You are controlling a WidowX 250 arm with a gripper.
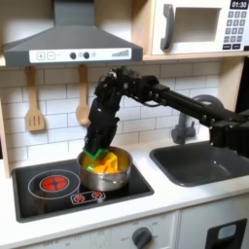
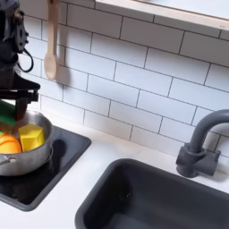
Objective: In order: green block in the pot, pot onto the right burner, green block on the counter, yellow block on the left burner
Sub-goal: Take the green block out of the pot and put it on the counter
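Right now your fingers [image 1: 97, 149] are gripping the small bright green cube [image 1: 95, 154] above the round shallow silver metal pot [image 1: 105, 175].

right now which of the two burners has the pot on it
The pot sits on the burner at the first exterior view's right, near the sink. The other burner, glowing red at the first exterior view's left, is bare.

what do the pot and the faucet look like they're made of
The pot looks like polished metal, probably steel: its silver wall shows bright reflections in both exterior views. The faucet looks like grey plastic with a matte finish, going by its dull, even surface in the second exterior view, though painted metal can't be ruled out.
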